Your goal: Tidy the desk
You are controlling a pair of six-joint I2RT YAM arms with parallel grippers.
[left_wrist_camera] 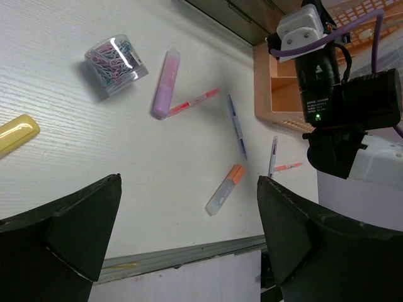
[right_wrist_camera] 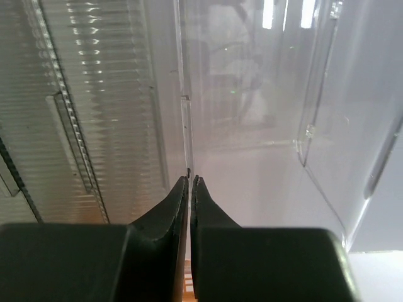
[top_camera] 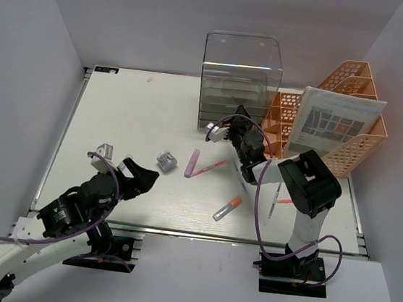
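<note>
Top external view has the large flat white rectangular worktop [top_camera: 118,112] filling the middle of the scene, with its metal rail along the near edge, just ahead of both arm bases. At the worktop's back stands a clear plastic drawer box [top_camera: 240,79]. Just to its right is an orange mesh tray rack [top_camera: 348,139], which holds a printed paper sheet [top_camera: 332,126].

The left pincer [top_camera: 144,177] hangs over the front left part of the worktop. Its fingers [left_wrist_camera: 82,233] are spread wide and nothing sits between them. Beyond it lie a clear round tub of coloured paper clips [left_wrist_camera: 116,63], a lilac highlighter [left_wrist_camera: 165,85] and a thin red pen [left_wrist_camera: 195,100] that touches the highlighter's end. A slim blue pen [left_wrist_camera: 237,126] and a grey marker with an orange cap [left_wrist_camera: 225,189] lie further right. A rounded yellow object [left_wrist_camera: 16,133] lies at the left edge of the left wrist view.

The right pincer [right_wrist_camera: 190,182] is pressed together with nothing pinched, its tips close up to the ribbed clear wall of the drawer box.
</note>
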